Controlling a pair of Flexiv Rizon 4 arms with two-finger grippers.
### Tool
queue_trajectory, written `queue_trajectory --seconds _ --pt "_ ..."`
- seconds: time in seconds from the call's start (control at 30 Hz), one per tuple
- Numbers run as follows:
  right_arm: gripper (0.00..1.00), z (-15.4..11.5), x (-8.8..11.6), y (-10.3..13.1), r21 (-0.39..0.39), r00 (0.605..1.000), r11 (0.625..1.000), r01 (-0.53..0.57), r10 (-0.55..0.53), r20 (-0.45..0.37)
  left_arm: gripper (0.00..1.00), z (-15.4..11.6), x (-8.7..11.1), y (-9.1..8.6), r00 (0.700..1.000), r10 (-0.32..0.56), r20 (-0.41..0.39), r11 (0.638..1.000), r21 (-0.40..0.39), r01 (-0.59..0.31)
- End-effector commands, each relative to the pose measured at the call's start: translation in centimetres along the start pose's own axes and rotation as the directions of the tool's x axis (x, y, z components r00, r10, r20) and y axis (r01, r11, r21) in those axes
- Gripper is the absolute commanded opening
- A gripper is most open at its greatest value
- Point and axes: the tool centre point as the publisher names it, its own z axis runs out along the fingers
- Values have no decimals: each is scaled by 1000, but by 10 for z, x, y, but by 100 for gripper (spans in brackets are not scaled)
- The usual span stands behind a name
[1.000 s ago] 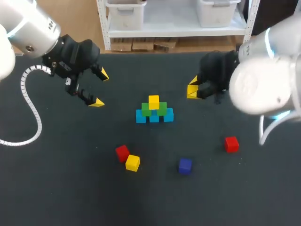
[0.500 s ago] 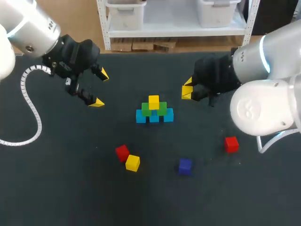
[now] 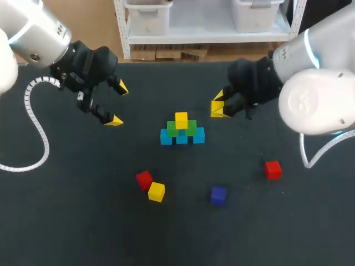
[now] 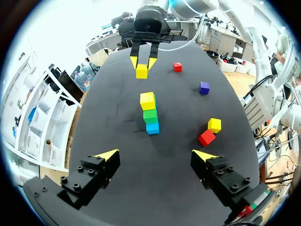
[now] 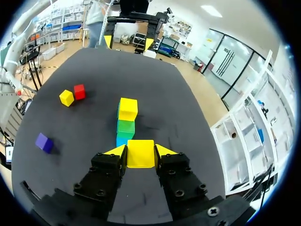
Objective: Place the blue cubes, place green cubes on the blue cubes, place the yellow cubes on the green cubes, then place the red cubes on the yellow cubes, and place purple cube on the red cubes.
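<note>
R gripper (image 3: 218, 104) w/ yellow cube (image 5: 140, 153) beside stack (image 3: 182, 132)
Jaws clamp the cube just right of stack at desk centre, slightly toward far edge; R arm nearer. L gripper (image 3: 117, 104) wide open, empty, left of stack.

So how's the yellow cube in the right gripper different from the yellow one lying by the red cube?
The held yellow cube is clamped between the fingers of the right gripper; the loose yellow cube lies free on the table. The held yellow cube is close to the stack, on the right arm's side; the loose yellow cube sits farther off, right beside a red cube. Both look the same colour and size.
</note>
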Motion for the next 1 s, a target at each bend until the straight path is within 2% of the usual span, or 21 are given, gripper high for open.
queue_trajectory --seconds 0.03,0.4,1.0 --pt "0 5 1 -5 -68 1000 998 -6 7 26 100 0 0 1 1000 0 -2 1000 3 0" --pt "0 16 -5 -4 -114 999 993 0 5 42 100 0 0 1 1000 0 -2 1000 3 0" --pt "0 24 -14 -2 -140 999 990 -22 26 25 100 0 0 1 1000 0 -2 1000 3 0"
